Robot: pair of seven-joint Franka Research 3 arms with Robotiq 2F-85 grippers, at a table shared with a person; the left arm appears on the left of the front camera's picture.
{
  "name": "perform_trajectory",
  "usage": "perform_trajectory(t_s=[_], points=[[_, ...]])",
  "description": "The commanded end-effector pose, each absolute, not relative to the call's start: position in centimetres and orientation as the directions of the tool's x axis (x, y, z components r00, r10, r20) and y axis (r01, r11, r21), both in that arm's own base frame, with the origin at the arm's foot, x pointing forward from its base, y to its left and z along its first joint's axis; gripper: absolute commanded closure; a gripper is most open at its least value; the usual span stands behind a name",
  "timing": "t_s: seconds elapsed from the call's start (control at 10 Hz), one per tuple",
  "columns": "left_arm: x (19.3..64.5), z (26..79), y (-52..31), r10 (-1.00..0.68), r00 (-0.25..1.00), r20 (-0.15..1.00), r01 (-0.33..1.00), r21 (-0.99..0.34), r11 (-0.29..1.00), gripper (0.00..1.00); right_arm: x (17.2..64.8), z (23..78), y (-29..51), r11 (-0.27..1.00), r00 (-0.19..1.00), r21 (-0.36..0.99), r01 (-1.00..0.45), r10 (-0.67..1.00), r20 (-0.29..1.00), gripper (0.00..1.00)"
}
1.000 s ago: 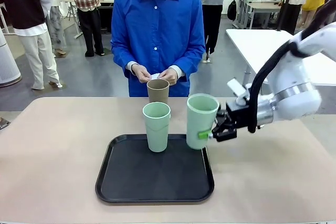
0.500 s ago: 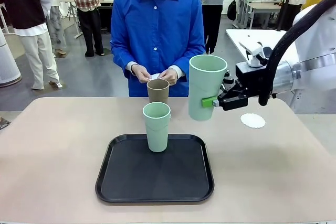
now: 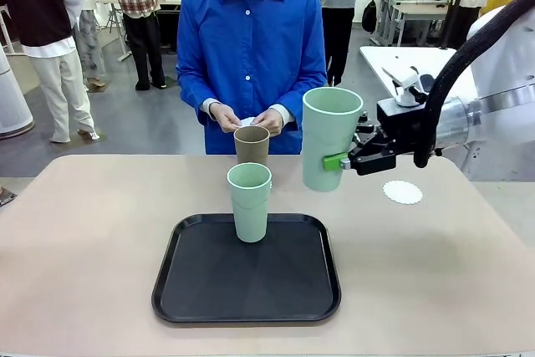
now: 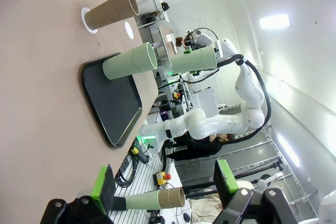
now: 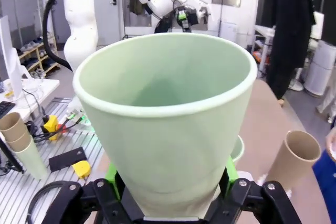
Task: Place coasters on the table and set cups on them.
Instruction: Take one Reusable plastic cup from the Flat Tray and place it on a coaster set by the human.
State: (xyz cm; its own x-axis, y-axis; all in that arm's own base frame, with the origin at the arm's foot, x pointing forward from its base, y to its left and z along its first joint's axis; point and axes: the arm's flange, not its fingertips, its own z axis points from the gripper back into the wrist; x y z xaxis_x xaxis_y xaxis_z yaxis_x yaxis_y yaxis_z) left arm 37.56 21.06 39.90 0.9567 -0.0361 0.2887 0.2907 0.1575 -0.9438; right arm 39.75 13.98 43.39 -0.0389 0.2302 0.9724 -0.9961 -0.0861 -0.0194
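My right gripper point(image 3: 336, 161) is shut on a mint green cup point(image 3: 331, 138) and holds it upright in the air, to the right of the tray and above the table point(image 3: 84, 232). In the right wrist view this cup point(image 5: 168, 119) stands between the green pads. One white coaster point(image 3: 403, 192) lies bare on the table under my right arm. A second mint cup point(image 3: 250, 202) stands on the black tray point(image 3: 251, 282). The tan cup point(image 3: 252, 145) stands behind the tray on a coaster point(image 4: 85, 17). My left gripper point(image 4: 164, 184) is open with nothing in it.
The person in a blue shirt stands at the far edge, both hands point(image 3: 247, 119) holding something small and white just above the tan cup. A white table point(image 3: 418, 73) stands behind at the right. There is bare table left and right of the tray.
My right gripper lifted the mint cup off the tray's right edge and carried it up and to the right. This uncovered the coaster on the table. In the last half second it barely moved.
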Motion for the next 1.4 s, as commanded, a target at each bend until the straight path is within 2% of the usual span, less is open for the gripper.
perform_trajectory(t_s=[0.0,0.1,0.4,0.6,0.8,0.9,1.3], points=[[37.6,40.1,21.3,-0.034,0.955,0.296,0.298,-0.942,0.155,0.00,41.1,45.7,9.2,0.047,-0.002,-0.014,-0.999,0.244,0.970,0.16],[37.6,40.1,21.3,-0.034,0.955,0.296,0.298,-0.942,0.155,0.00,41.8,47.6,5.8,0.142,0.024,-0.010,-0.990,0.236,0.971,0.16],[37.6,40.1,21.3,-0.034,0.955,0.296,0.298,-0.942,0.155,0.00,43.0,50.6,-2.0,0.323,0.109,0.036,-0.946,0.210,0.972,0.16],[37.6,40.1,21.3,-0.034,0.955,0.296,0.298,-0.942,0.155,0.00,43.0,51.5,-6.1,0.397,0.153,0.067,-0.915,0.189,0.970,0.16],[37.6,40.1,21.3,-0.034,0.955,0.296,0.298,-0.942,0.155,0.00,43.3,51.6,-8.3,0.445,0.167,0.074,-0.893,0.174,0.970,0.16],[37.6,40.1,21.3,-0.034,0.955,0.296,0.298,-0.942,0.155,0.00,42.6,51.3,-7.3,0.407,0.132,0.045,-0.912,0.187,0.973,0.16],[37.6,40.1,21.3,-0.034,0.955,0.296,0.298,-0.942,0.155,0.00,42.6,51.3,-7.3,0.407,0.132,0.045,-0.912,0.187,0.973,0.16]])
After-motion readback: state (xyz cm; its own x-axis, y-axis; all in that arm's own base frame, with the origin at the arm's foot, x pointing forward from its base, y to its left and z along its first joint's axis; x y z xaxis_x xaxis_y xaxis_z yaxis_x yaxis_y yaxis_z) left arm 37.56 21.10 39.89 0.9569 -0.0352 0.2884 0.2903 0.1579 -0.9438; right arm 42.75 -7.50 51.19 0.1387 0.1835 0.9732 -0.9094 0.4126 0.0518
